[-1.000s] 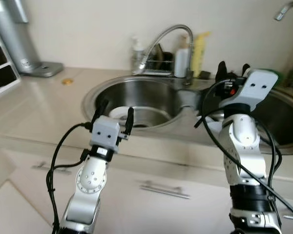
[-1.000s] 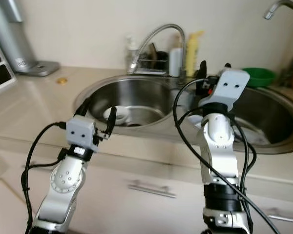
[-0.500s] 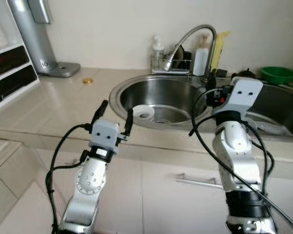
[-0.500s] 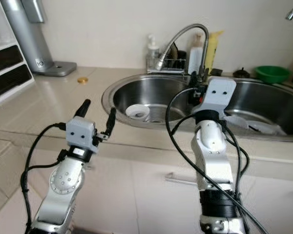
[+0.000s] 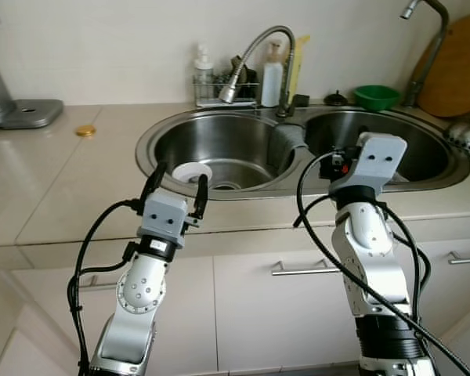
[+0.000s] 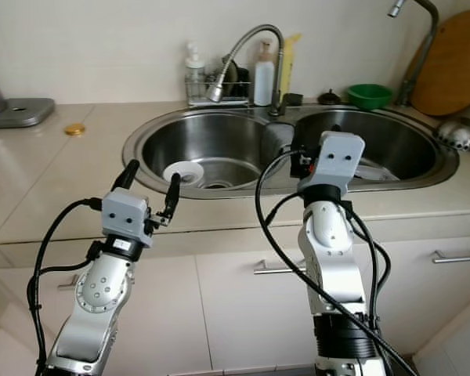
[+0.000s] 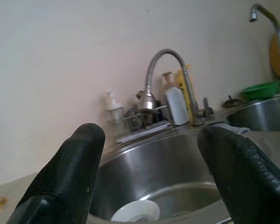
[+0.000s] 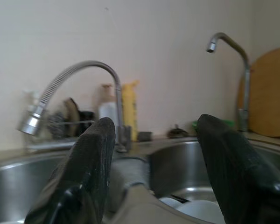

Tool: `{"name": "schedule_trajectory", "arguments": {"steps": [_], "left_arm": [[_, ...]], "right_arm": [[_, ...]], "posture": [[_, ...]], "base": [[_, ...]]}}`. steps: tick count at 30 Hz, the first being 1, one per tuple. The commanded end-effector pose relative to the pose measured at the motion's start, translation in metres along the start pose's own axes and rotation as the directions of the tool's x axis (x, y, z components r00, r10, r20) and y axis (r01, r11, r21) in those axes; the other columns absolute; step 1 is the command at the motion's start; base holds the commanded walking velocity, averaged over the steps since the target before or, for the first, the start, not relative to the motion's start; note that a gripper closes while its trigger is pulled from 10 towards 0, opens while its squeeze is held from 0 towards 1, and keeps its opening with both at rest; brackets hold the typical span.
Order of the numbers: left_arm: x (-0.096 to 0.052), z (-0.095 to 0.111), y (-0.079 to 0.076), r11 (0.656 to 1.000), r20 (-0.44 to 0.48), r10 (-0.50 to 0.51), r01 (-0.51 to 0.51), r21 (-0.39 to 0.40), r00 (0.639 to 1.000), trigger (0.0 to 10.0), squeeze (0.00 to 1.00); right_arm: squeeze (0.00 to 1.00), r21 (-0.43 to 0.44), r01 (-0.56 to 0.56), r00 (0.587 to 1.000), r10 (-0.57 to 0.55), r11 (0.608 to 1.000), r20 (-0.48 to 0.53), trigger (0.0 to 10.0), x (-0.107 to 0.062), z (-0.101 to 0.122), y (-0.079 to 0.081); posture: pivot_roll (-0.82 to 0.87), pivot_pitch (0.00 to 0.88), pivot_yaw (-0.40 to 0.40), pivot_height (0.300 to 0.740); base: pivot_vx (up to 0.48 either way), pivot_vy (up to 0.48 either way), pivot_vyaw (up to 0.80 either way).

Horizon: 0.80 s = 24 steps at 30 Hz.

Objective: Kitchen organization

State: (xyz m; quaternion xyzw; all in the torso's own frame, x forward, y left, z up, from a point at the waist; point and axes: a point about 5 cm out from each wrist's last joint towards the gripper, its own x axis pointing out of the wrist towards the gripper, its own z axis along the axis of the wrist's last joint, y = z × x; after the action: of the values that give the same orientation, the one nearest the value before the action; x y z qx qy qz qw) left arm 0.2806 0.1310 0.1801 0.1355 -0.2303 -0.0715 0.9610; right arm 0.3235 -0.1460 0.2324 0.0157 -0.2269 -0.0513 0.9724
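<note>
Camera's backed off since a second ago, so both sink basins show now.
Left gripper [image 5: 177,182] hangs spread wide, empty, short of the white bowl [image 5: 191,171] in the left basin [image 5: 243,139]; right gripper [image 8: 154,154] gapes wide too.

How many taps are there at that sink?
2. The flexible silver gooseneck tap rises behind the left steel basin, beside the bottles. The thin curved silver tap stands behind the right steel basin, by the round wooden board.
</note>
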Motion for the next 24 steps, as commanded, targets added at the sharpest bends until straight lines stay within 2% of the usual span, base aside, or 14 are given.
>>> {"name": "schedule_trajectory", "arguments": {"steps": [1, 8, 14, 17, 20, 24], "left_arm": [[0.002, 0.001, 0.000, 1.000, 0.007, -0.006, 0.005, 0.016, 1.000, 10.0, 0.00], [-0.002, -0.005, -0.002, 0.999, -0.020, -0.017, 0.018, 0.034, 1.000, 10.0, 0.00], [-0.027, -0.019, -0.002, 0.992, -0.092, -0.074, 0.083, 0.099, 0.993, 10.0, 0.00], [-0.035, -0.021, -0.005, 0.987, -0.101, -0.098, 0.109, 0.116, 0.990, 10.0, 0.00], [-0.035, -0.021, -0.006, 0.987, -0.100, -0.099, 0.111, 0.115, 0.990, 10.0, 0.00], [-0.028, -0.018, -0.009, 0.988, -0.078, -0.097, 0.106, 0.117, 0.992, 10.0, 0.00]], "right_arm": [[0.00, -0.011, 0.013, 1.000, -0.013, 1.000, 0.027, 10.0, -0.002, 0.004, -0.001], [0.00, -0.074, -0.029, 1.000, 0.029, 0.997, -0.003, 10.0, -0.014, -0.010, 0.002], [0.00, -0.147, -0.067, 0.997, 0.062, 0.987, -0.037, 10.0, -0.034, -0.025, -0.004], [0.00, -0.194, -0.047, 0.999, 0.047, 0.980, -0.007, 10.0, -0.040, -0.024, -0.011], [0.00, -0.206, -0.039, 0.999, 0.039, 0.978, -0.001, 10.0, -0.042, -0.025, -0.013], [0.00, -0.209, -0.035, 0.999, 0.037, 0.977, 0.006, 10.0, -0.041, -0.026, -0.012]], "posture": [[-0.02, 0.000, 0.013, 0.740], [-0.03, 0.000, 0.014, 0.740], [-0.03, 0.000, 0.015, 0.740], [-0.03, 0.000, 0.015, 0.740], [-0.03, 0.000, 0.013, 0.740], [-0.04, 0.000, 0.012, 0.740]], "base": [[0.000, 0.000, -0.80], [0.000, 0.000, -0.80], [0.000, 0.000, -0.80], [0.000, 0.000, -0.80], [0.000, 0.000, -0.80], [0.000, 0.000, -0.80]]}}
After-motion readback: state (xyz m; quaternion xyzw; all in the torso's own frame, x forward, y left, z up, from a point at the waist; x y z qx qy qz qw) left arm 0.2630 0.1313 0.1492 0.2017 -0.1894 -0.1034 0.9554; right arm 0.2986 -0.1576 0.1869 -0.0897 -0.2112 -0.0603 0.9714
